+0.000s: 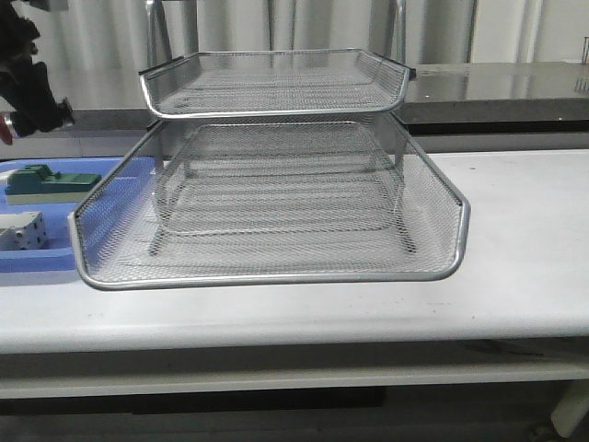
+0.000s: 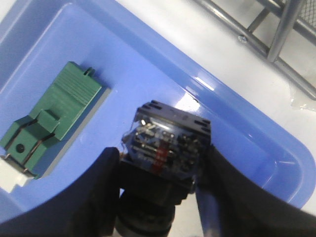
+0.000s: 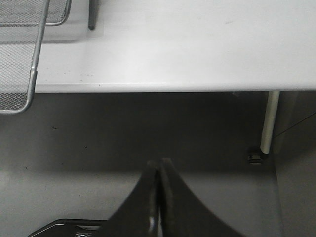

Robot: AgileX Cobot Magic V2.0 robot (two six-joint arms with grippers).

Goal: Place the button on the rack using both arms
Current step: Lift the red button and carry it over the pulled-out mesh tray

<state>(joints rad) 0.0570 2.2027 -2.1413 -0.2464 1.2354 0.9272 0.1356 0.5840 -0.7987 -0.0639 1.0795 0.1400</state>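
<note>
In the left wrist view my left gripper [image 2: 162,152] is shut on the button [image 2: 168,131]. Its dark fingers [image 2: 98,187] press both sides of the black body, and the translucent rear block points away from the wrist. The button hangs above the blue tray [image 2: 237,123]. In the front view the left arm [image 1: 37,92] is high at the far left, with a spot of the red cap [image 1: 5,129] at the picture's edge. The silver wire-mesh rack [image 1: 276,212] stands mid-table, its lower tray pulled forward. My right gripper [image 3: 159,168] is shut on nothing, past the table's front edge.
The blue tray [image 1: 37,262] left of the rack holds a green block [image 1: 51,181] and a white block [image 1: 23,230]. Rack wires [image 2: 276,29] run close beside the tray. A rack corner [image 3: 29,84], the table edge [image 3: 163,88] and a table leg [image 3: 269,121] show in the right wrist view.
</note>
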